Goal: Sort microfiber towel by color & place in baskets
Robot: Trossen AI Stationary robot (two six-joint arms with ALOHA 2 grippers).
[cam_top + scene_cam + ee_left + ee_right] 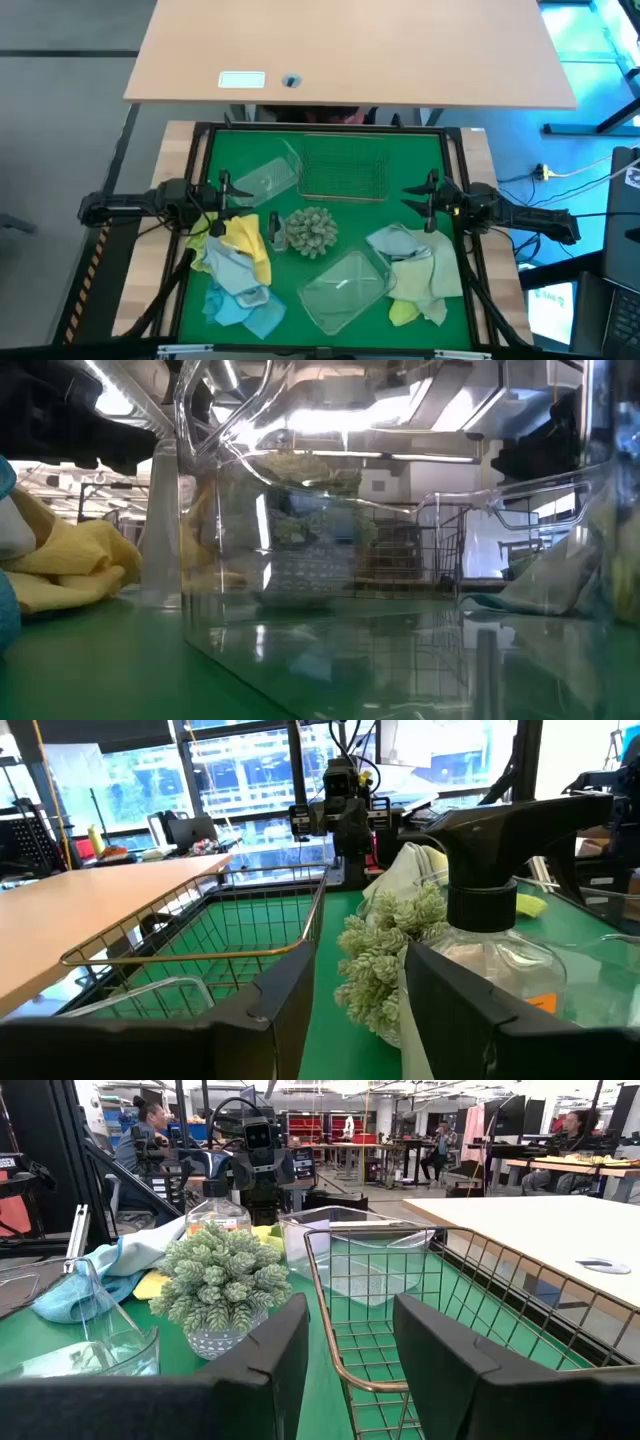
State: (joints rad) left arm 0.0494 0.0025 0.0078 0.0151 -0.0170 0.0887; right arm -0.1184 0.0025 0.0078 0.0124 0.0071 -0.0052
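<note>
While both grippers hang open and empty over the far side, your left gripper sits just far of the yellow-and-blue towel pile; the right gripper is similarly close to the pale green pile, so either can start.

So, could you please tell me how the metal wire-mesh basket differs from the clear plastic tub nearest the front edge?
The metal wire-mesh basket is open gold-toned mesh and sits square at the mat's far side; the clear plastic tub has solid see-through walls and sits skewed between the towel piles. Both look empty and rectangular.
</note>
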